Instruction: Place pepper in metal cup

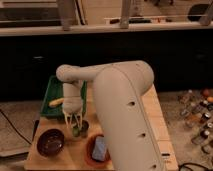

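Your gripper (75,129) hangs toward the desk's near left corner. Its fingers are closed on the pepper (75,133), which is held just beside the cup (84,128). The pepper is likely light, smooth and a little soft, so hold it gently at mid-length. There is one pepper, one cup, a maroon bowl (50,142), a red bowl (89,150) and one tray (52,82).

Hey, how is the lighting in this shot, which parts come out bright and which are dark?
Camera view: the pale arm catches the most light and fills the middle. The cabinets behind it are nearly black. The gripper hangs low at centre left, just over the metal cup, which sits in dim shade. The maroon bowl beside it also reads dark.
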{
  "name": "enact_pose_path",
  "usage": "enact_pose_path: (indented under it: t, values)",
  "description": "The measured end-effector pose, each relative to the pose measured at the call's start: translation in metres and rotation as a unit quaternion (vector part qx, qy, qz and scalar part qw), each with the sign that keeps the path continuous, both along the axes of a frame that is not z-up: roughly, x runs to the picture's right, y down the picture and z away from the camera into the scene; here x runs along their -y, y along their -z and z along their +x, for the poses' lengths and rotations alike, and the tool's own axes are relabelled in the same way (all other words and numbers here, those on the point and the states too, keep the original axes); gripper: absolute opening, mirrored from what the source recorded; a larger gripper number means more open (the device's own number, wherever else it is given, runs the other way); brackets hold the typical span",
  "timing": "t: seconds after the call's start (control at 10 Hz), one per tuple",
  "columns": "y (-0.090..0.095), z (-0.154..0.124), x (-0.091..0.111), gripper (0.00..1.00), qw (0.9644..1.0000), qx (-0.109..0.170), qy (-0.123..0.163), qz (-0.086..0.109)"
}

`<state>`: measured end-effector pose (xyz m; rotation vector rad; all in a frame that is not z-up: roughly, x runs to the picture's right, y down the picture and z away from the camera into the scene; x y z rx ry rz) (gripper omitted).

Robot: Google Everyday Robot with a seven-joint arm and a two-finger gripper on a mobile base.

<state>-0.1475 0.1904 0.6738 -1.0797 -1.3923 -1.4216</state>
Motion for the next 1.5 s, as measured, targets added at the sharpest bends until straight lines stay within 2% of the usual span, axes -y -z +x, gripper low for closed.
enact_pose_path:
  t: [0.3,0.6,0.7,1.4,1.5]
  values:
    - [-0.008,0.002,0.001,0.01,0.9997,0.003,-0.016,-0.016]
    - [-0.016,0.007,0.005,0.02,0.9991,0.003,-0.037,-0.021]
    - [-0.019,0.011,0.006,0.05,0.9988,0.002,-0.043,-0.022]
    - [-0.035,0.026,0.016,0.76,0.9976,0.009,-0.064,-0.023]
    - [-0.036,0.027,0.017,0.79,0.9975,0.01,-0.065,-0.024]
